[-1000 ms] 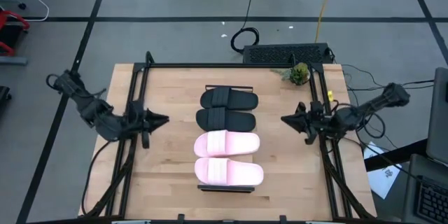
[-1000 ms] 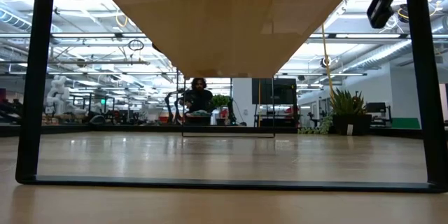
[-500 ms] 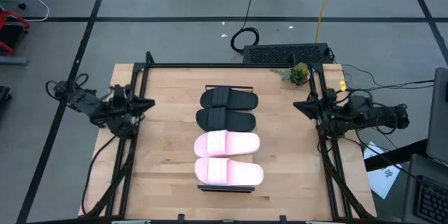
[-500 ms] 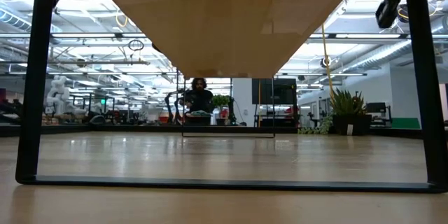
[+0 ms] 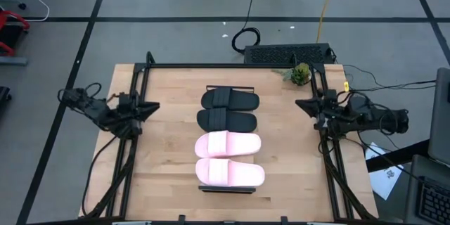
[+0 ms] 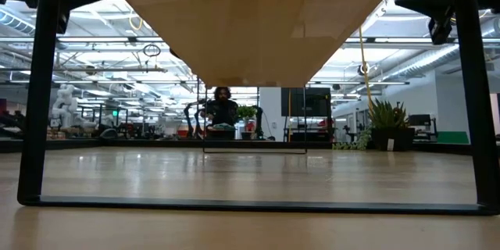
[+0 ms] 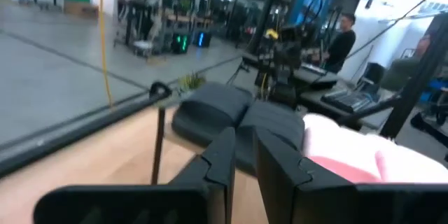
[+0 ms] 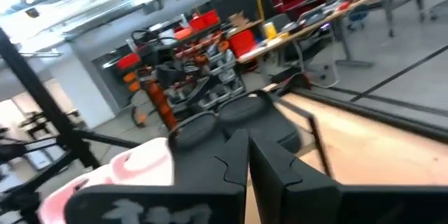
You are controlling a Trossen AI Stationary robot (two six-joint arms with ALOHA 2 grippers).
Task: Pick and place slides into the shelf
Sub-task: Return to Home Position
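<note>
All four slides sit in a row on the shelf (image 5: 226,189) at mid-table, soles down: two black slides (image 5: 230,100) (image 5: 226,120) toward the far end, two pink slides (image 5: 227,144) (image 5: 230,173) toward the near end. They cover nearly all of the board, and the low view shows its underside (image 6: 250,23). My left gripper (image 5: 153,105) hangs slightly open over the table's left side, pointing at the slides. My right gripper (image 5: 298,105) hangs shut over the right side, mirroring it. The wrist views show the black slides (image 7: 224,105) (image 8: 245,112) and a pink slide (image 7: 350,147) (image 8: 133,164) beyond the fingers.
A small plant (image 5: 300,74) stands at the table's far right corner, with a black box (image 5: 288,53) beyond the far edge. Black frame rails (image 5: 140,84) run along the table's sides. Bare tabletop lies left and right of the shelf. A person (image 6: 223,105) stands far back in the room.
Both arms have drawn back from the slides, each toward its own side of the table and a little toward the far edge, folding in on themselves. The slides have stayed where they were on the shelf.
</note>
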